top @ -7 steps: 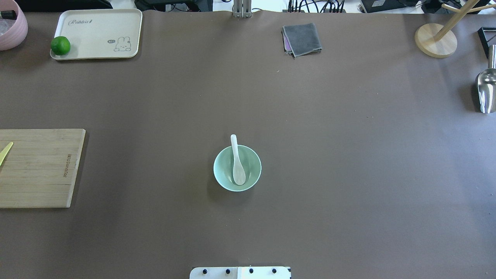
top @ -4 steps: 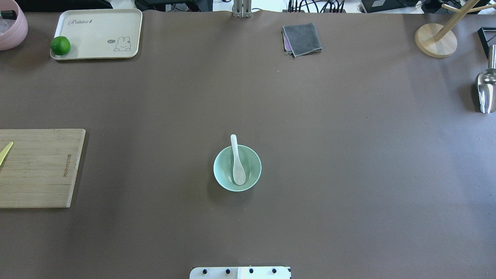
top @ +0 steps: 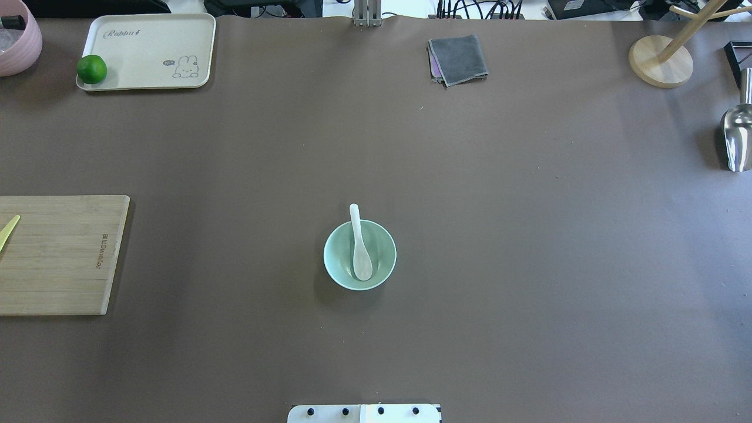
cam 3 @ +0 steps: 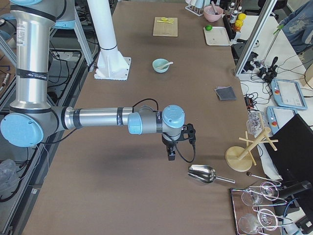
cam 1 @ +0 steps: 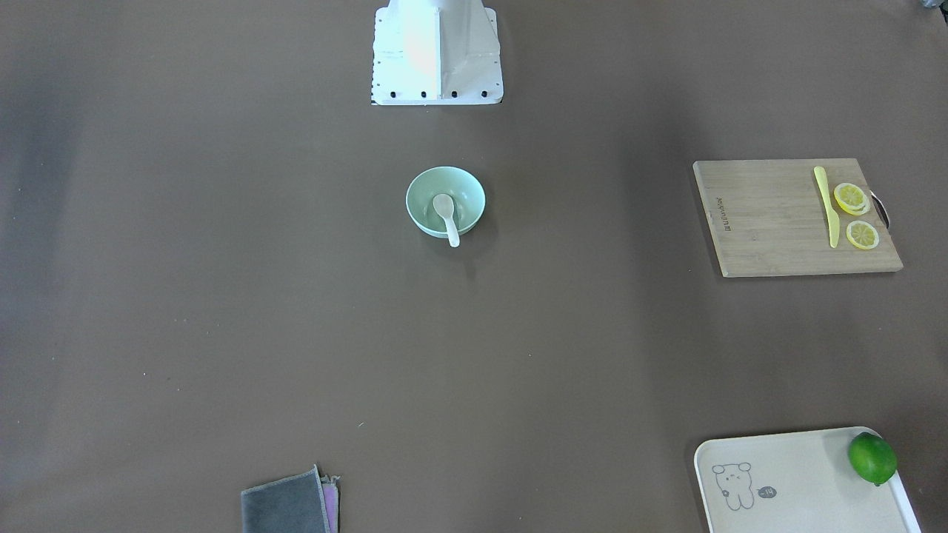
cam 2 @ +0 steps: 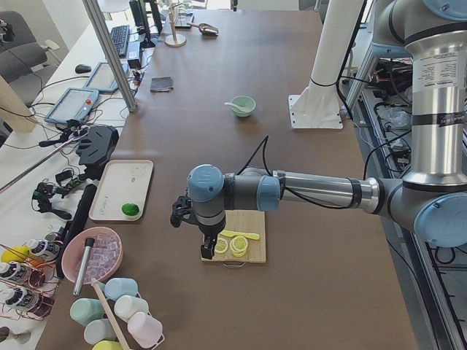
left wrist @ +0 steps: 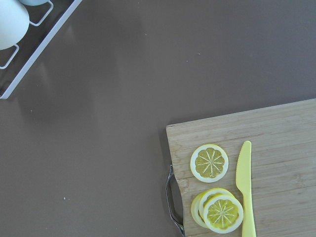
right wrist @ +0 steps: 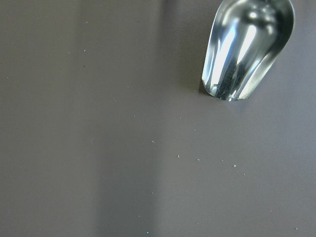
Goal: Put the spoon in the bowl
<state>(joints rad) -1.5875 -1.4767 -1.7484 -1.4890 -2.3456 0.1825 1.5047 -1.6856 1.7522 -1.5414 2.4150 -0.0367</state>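
Observation:
The white spoon (top: 359,249) lies in the pale mint-green bowl (top: 338,258) at the table's middle, scoop down inside and handle resting over the far rim. Both also show in the front view, spoon (cam 1: 446,215) in bowl (cam 1: 468,189). Neither gripper is near the bowl. My left gripper (cam 2: 209,244) hangs over the cutting board at the table's left end. My right gripper (cam 3: 170,154) hangs near the metal scoop at the right end. Both show only in the side views, so I cannot tell whether they are open or shut.
A wooden cutting board (top: 59,252) with a yellow knife (cam 1: 826,206) and lemon slices (cam 1: 852,198) sits at the left. A cream tray (top: 147,50) holds a lime (top: 91,69). A grey cloth (top: 458,59), wooden stand (top: 660,59) and metal scoop (top: 737,138) lie far and right.

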